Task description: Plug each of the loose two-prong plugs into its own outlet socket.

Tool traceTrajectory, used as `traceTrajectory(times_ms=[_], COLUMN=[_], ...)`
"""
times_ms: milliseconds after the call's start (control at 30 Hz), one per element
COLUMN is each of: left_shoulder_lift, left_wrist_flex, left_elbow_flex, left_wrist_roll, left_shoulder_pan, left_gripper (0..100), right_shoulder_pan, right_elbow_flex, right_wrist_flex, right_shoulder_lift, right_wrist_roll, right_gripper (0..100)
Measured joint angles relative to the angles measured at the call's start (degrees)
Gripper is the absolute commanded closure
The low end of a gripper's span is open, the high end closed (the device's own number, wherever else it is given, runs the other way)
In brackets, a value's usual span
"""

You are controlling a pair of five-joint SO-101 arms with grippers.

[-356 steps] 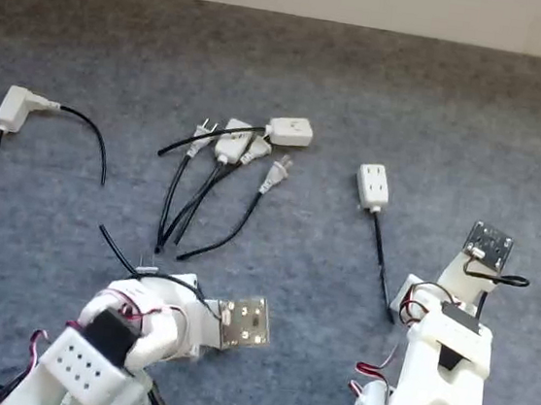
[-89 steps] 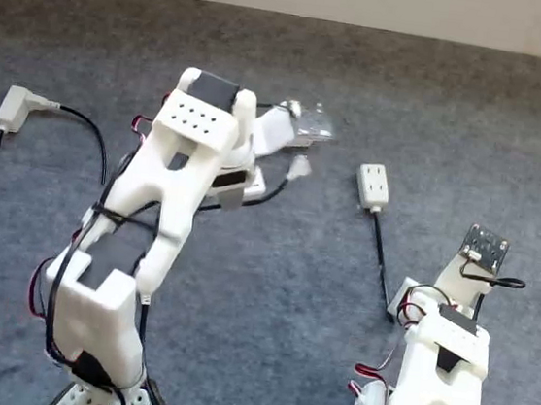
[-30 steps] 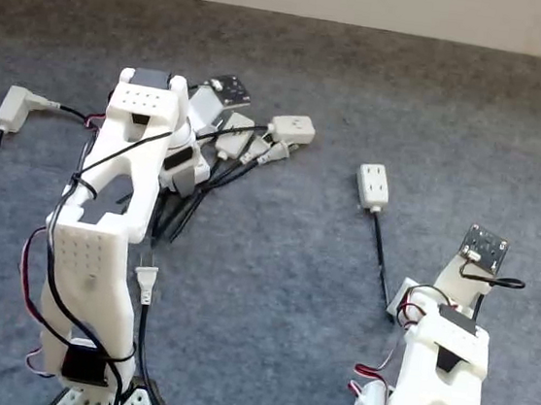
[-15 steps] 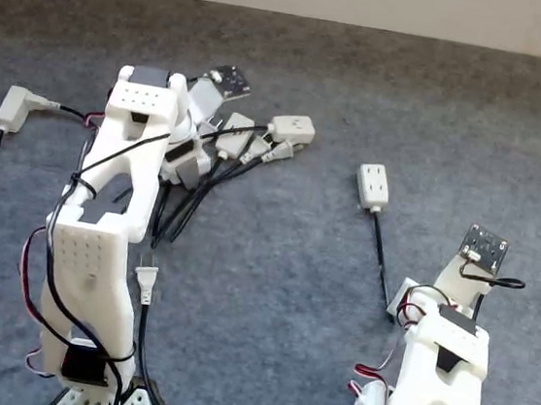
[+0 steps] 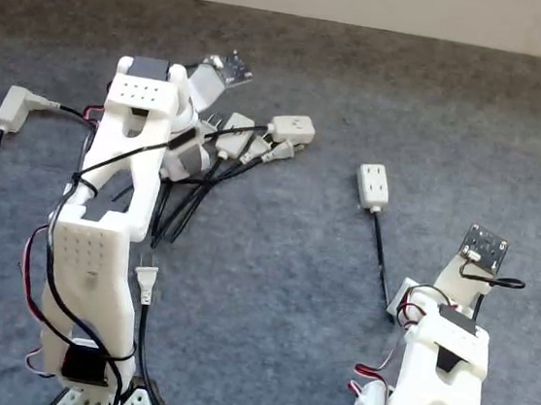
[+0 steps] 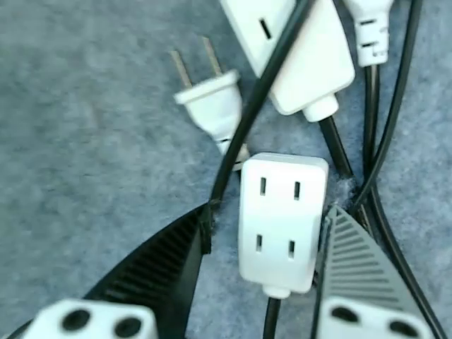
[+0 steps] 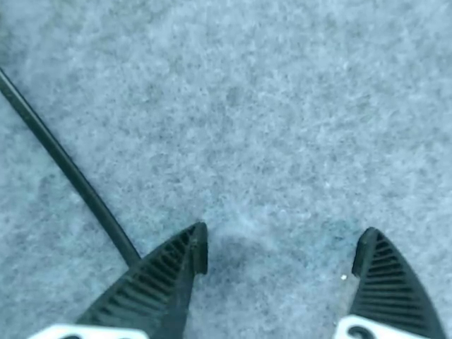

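Crossing the cut-off outlet socket [image 6: 311, 56], black cord [image 6: 261, 92] hides part.

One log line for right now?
left claw open, straddling outlet socket | loose plug beside it, unplugged | right claw open over carpet

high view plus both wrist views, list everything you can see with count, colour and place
outlet sockets: at least 3, white; one between the left tool's fingers, one at the cluster's right end, one alone further right
two-prong plugs: at least 3, white; two in the cluster, one alone near the left arm's base
angled connector: 1, white, far left
cords: several, black, tangled in the cluster
carpet: 1, grey, underneath everything
left arm: 1, white, over the cluster
right arm: 1, white, near edge
left tool: 1, black fingers, open around a socket
right tool: 1, black fingers, open over bare carpet
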Motion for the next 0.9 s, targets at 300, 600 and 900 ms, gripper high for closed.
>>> traceTrajectory(times_ms=[300, 600, 900], left_shoulder_lift=[4.04, -1.85, -15.30], left_wrist_flex=[0.00, 0.09, 18.20], left_elbow_flex=[0.00, 0.00, 0.35], left_wrist_roll=[0.09, 0.09, 0.44], left_shoulder_pan=[0.09, -0.18, 9.05], left_gripper=[92, 100, 100], right_shoulder_pan=[0.00, 0.00, -0.09], right_elbow_flex=[0.00, 0.00, 0.00], right_wrist_flex=[0.00, 0.00, 0.00], right_shoulder_lift=[0.00, 0.00, 0.00], right_wrist_roll=[0.00, 0.00, 0.00], right_gripper=[67.5, 67.5, 67.5])
